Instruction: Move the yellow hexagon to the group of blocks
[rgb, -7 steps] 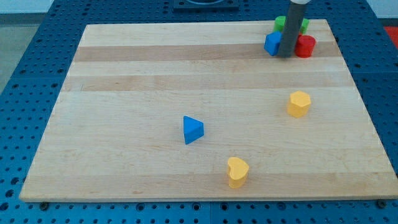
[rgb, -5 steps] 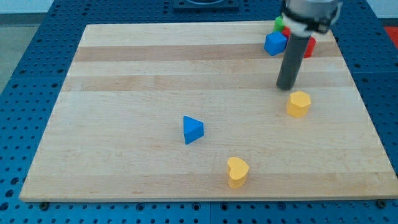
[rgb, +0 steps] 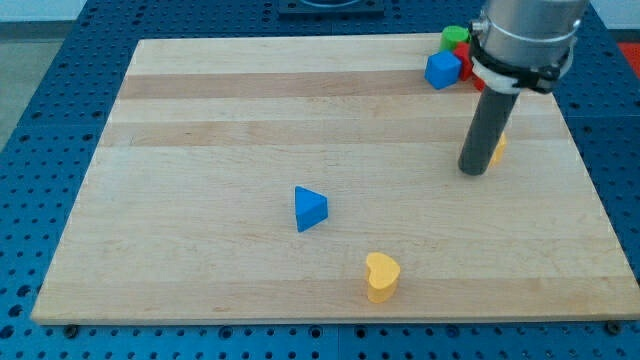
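Yellow hexagon (rgb: 497, 150) on tabletop (rgb: 250, 110), mostly hidden behind rod. My tip (rgb: 474, 171) moved from behind it to its lower-left, seemingly touching. No pincer here. Push toward blue block (rgb: 441, 70), red block (rgb: 466, 74) and green block (rgb: 455, 37) looks imminent.

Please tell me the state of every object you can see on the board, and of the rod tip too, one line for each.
my tip: down on the board, just in front of the yellow hexagon.
yellow hexagon: mostly hidden behind the rod, apart from the group.
blue cube: in the group at the view's top right.
green block: in the group, behind the blue cube.
red block: in the group, mostly hidden.
blue triangle: alone, mid-board.
yellow heart: alone, near the view's bottom edge.
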